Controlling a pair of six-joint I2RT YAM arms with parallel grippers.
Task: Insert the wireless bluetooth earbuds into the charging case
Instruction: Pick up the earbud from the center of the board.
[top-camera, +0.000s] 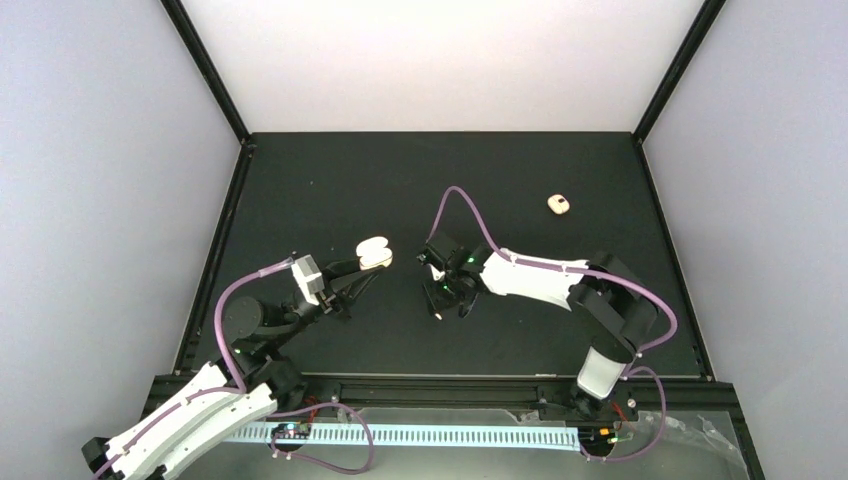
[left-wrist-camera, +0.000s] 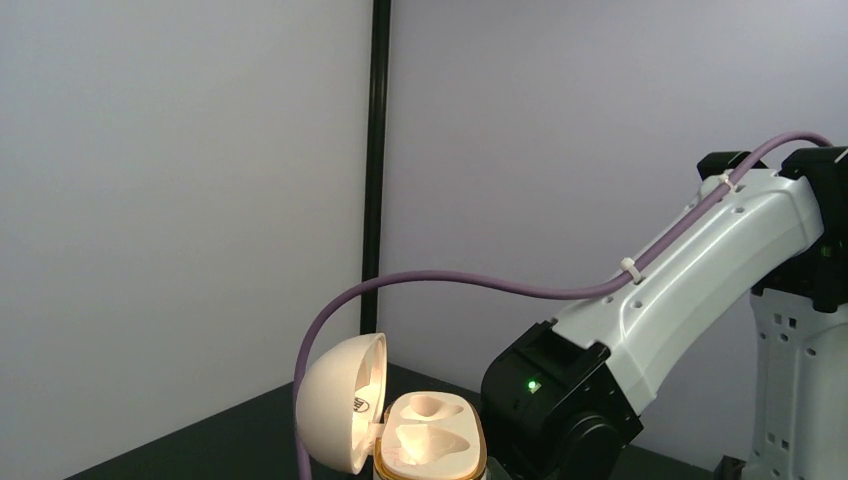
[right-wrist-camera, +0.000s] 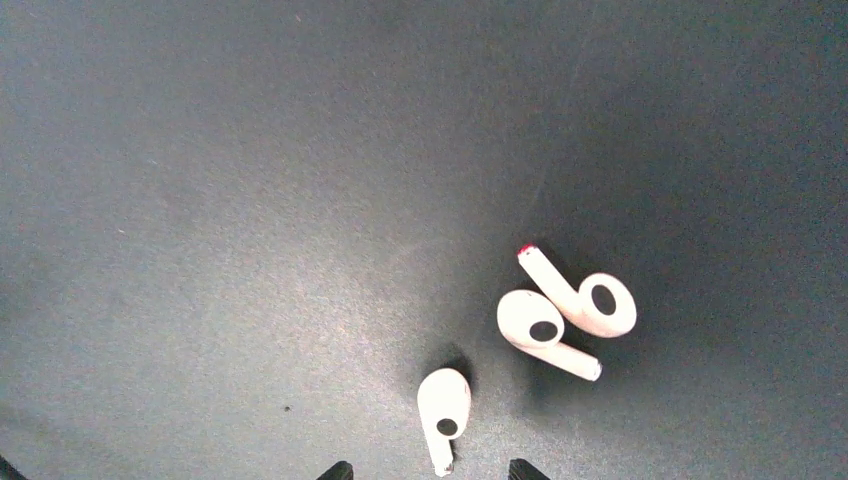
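Black matte table (top-camera: 330, 180) is filling our view, and we are looking at three white earbuds lying flat on it beneath the right gripper (top-camera: 445, 298). In the right wrist view the nearest earbud (right-wrist-camera: 443, 398) is lying just ahead of the two fingertips (right-wrist-camera: 336, 471), which are standing apart and gripping nothing. Its rounded head is pointing to 12 o'clock and its stem to 6 o'clock, running down into the gap between the jaws. We are judging that the jaws are lined up to close across that stem from 9 and 3 o'clock.

A second earbud (right-wrist-camera: 541, 331) and a third earbud (right-wrist-camera: 598, 304) are touching each other at 2 o'clock from the nearest one, close by but apart from it.

The left gripper (top-camera: 368, 266) is clenching the charging case (left-wrist-camera: 430, 445) at 9 o'clock from the right gripper. Its lid (left-wrist-camera: 340, 410) is standing open and both wells are looking empty. The right arm is sitting nearer the earbuds.

A small cream object (top-camera: 558, 205), too small for us to identify, is lying at 1 o'clock, well apart. Pale walls (top-camera: 100, 150) and black frame posts (top-camera: 204, 65) are enclosing the table.
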